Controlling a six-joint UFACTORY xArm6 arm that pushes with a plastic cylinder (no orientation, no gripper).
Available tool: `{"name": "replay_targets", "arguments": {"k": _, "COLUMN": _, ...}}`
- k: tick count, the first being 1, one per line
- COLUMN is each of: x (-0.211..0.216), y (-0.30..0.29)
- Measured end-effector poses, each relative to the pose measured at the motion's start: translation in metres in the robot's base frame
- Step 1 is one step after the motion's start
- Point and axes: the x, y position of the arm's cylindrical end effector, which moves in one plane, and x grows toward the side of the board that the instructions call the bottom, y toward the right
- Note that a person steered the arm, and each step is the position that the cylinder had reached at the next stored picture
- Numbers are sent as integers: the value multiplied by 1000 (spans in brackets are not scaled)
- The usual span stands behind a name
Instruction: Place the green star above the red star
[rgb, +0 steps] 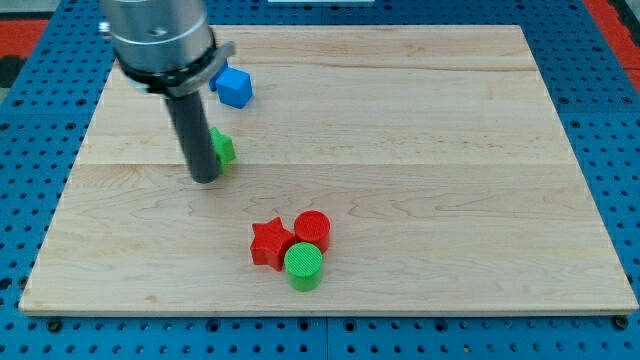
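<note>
The green star (223, 148) lies at the left of the wooden board, mostly hidden behind my rod, so only its right edge shows. My tip (205, 179) rests on the board just left of and below that block, touching or nearly touching it. The red star (269, 243) lies lower, near the board's middle bottom, well to the right of and below my tip. It touches a red cylinder (313, 229) on its right and a green cylinder (303, 265) at its lower right.
A blue cube-like block (233, 86) lies near the top left, just right of the arm's grey body (160, 40). The wooden board (420, 150) sits on a blue perforated table (610, 120).
</note>
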Motion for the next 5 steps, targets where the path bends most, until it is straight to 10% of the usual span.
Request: {"name": "replay_targets", "arguments": {"k": 5, "x": -61, "y": 19}}
